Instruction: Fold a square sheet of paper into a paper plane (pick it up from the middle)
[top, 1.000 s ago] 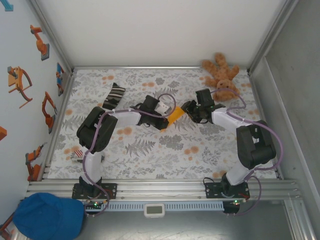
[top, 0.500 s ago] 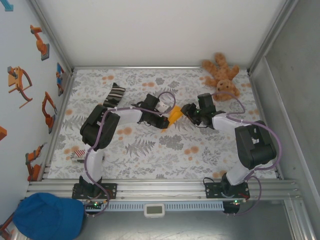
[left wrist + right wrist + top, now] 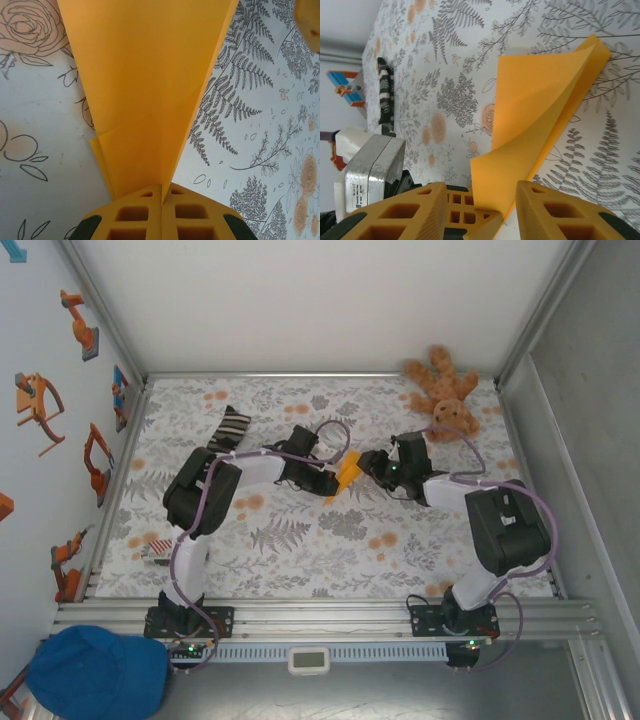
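Observation:
The square sheet of paper (image 3: 343, 471) is orange-yellow, folded to a creased wedge, and sits mid-table between the two grippers. My left gripper (image 3: 162, 192) is shut on its narrow end, and the folded layers (image 3: 145, 75) fan out ahead of it. My right gripper (image 3: 480, 207) faces it from the right, open. One loose flap of the paper (image 3: 535, 115) curls up between its fingers (image 3: 555, 212) without being pinched. In the top view the left gripper (image 3: 328, 480) and right gripper (image 3: 372, 464) stand close on either side of the paper.
A brown teddy bear (image 3: 443, 390) lies at the back right corner. A striped black-and-white sock (image 3: 230, 428) lies back left, also in the right wrist view as the sock (image 3: 385, 95). A small striped item (image 3: 155, 551) sits near the left edge. Metal frame rails bound the floral table (image 3: 330, 540).
My right gripper has moved left up to the paper and its fingers have drawn closer together. The left gripper has kept its hold, shifting the paper slightly.

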Robot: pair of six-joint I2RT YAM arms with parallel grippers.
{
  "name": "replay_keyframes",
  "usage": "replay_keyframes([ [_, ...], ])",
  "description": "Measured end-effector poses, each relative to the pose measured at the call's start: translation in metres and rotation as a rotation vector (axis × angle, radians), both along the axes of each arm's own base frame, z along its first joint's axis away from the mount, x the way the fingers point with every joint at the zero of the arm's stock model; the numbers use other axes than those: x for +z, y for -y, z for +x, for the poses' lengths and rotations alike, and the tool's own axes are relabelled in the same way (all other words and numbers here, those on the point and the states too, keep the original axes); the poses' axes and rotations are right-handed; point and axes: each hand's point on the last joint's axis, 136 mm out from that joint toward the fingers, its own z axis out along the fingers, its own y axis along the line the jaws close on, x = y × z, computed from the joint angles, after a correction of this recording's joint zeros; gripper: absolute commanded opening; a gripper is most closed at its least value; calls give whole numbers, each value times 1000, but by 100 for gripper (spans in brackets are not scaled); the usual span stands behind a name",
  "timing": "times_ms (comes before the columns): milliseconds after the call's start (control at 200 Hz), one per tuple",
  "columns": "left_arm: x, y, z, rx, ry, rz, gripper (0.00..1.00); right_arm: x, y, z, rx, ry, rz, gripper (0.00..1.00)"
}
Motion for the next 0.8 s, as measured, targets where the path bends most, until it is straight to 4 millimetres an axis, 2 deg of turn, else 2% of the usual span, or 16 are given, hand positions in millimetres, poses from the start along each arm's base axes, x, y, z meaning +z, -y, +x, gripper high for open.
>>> replay_keyframes([
  [230,0,-1,1,19,-58,-11,6,-9,-14,-1,62,16,40,25],
  [356,-1,-2,1,27,-79,-15,6,-24,-26,-8,104,-6,44,22],
  [526,-1,-2,1,33,-95,-18,8,-41,-37,-12,140,-39,47,22],
  [801,-1,-2,1,38,-105,-20,11,-44,-42,-9,158,-39,60,21],
])
